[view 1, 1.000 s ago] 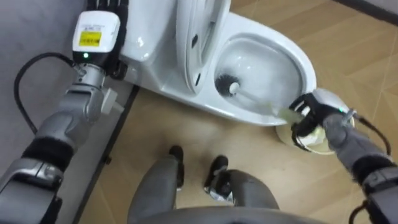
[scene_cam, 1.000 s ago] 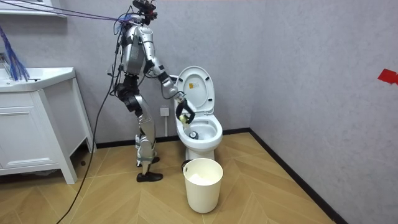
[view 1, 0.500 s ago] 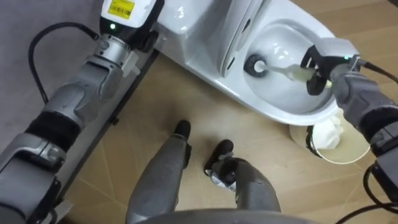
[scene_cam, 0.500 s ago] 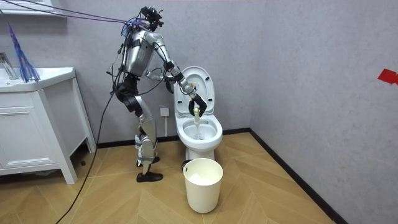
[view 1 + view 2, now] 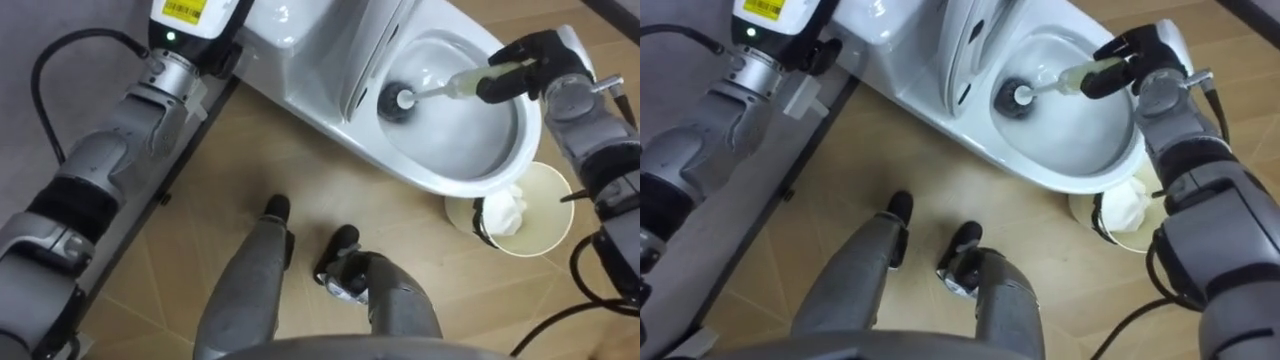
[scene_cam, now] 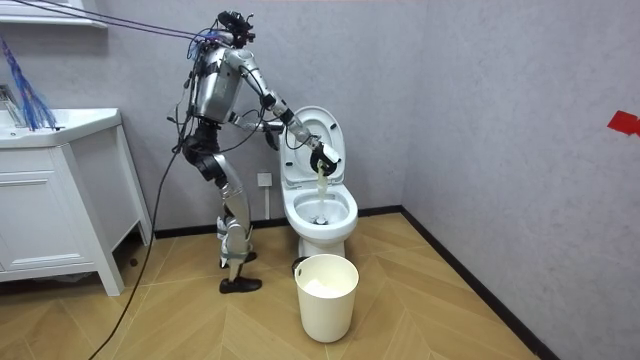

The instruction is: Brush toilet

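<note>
The robot stands facing the white ceramic toilet [image 5: 440, 182], whose seat is raised. Its right hand [image 5: 545, 65] has its fingers curled round the pale handle of the toilet brush [image 5: 440, 90]. The dark bristle head reaches toward nine o'clock over the bowl, near the seat. A round white waste bin [image 5: 548, 232] sits at the bowl's five o'clock. The left hand [image 5: 190, 20] is at eleven o'clock beside the tank, and its grip cannot be told.

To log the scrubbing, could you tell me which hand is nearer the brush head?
Right. The right hand holds the handle, just across the bowl from the brush head; the left hand is farther, past the raised lid by the tank.
</note>
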Motion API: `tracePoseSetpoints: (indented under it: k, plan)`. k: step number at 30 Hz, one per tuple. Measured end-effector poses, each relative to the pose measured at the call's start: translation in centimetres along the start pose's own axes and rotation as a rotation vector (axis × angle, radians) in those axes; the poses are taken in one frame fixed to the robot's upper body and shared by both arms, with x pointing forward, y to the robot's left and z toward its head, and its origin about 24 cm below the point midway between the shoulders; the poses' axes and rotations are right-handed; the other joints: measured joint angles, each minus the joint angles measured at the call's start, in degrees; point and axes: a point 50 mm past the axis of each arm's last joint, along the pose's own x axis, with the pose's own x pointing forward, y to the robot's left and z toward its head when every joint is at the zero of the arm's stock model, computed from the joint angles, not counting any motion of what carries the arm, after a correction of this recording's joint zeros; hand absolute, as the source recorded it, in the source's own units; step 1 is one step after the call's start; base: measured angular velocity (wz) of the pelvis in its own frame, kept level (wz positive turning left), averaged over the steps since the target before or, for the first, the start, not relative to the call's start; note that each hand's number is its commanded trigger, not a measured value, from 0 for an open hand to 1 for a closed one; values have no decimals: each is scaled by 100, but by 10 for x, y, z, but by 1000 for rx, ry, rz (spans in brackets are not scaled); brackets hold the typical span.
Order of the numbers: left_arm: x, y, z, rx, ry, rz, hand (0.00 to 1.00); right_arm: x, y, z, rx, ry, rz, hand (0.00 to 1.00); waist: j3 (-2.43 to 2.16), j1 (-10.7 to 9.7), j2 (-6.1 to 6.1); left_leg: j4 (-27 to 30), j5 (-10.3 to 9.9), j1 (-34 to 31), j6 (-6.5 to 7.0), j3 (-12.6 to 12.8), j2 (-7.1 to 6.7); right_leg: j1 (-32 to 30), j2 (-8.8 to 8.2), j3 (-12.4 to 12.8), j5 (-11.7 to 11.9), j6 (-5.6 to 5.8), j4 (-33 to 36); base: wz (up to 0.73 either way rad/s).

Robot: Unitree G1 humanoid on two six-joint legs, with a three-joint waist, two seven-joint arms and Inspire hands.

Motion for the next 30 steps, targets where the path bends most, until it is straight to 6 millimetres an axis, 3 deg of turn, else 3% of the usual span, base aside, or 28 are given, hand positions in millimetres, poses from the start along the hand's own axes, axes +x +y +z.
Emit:
tracePoseSetpoints:
  k: [4, 8, 12, 17, 19, 21, 25, 27, 30]
  plan:
    - [-1, -5, 1, -6, 17, -32, 0, -3, 9, -9, -61, 7, 22, 100, -3, -6, 82, -38, 21, 58, 10, 10, -16, 46, 11, 5, 1, 0, -12, 2]
    - [-5, -11, 2, -14, 36, -66, 0, -8, 33, -5, -210, -53, 70, 100, -21, 12, 316, -69, 28, 118, 7, 13, -21, 86, 3, -6, 1, -2, -29, 0]
    - [-15, -26, 10, -69, 75, -103, 0, -18, 63, -2, -420, -153, 129, 100, -143, 72, 504, -216, 65, 236, -10, 56, -14, 141, -1, 1, 2, -1, -84, -2]
    - [-20, -29, 14, -105, 115, -92, 0, -30, 80, 2, -548, -242, 143, 100, -186, 63, 548, -247, 74, 255, -33, 42, 9, 142, 26, -13, 1, -3, -101, 2]
    - [-24, -34, 18, -120, 138, -97, 0, -38, 87, -2, -567, -256, 158, 100, -227, 28, 578, -305, 74, 296, -32, 46, -1, 196, 24, -20, 1, -3, -145, 0]
    - [-28, -38, 18, -124, 151, -111, 0, -43, 92, -7, -590, -268, 173, 100, -314, 3, 555, -365, 80, 324, -28, 68, -7, 222, 30, -7, 3, -1, -216, -2]
    - [-37, -43, 15, -121, 170, -141, 0, -58, 103, -10, -643, -320, 208, 100, -344, -65, 559, -434, 79, 485, -29, 73, 5, 393, 59, -7, 8, 2, -331, 0]
    - [-41, -46, 13, -121, 189, -154, 0, -67, 104, -9, -669, -350, 231, 100, -389, -161, 571, -481, 84, 537, -40, 63, 13, 453, 82, -7, 10, 1, -394, 0]
    - [-44, -47, 9, -112, 203, -151, 0, -78, 100, -2, -716, -404, 256, 100, -389, -184, 569, -505, 91, 552, -59, 65, 28, 451, 101, 11, 15, -7, -397, -1]
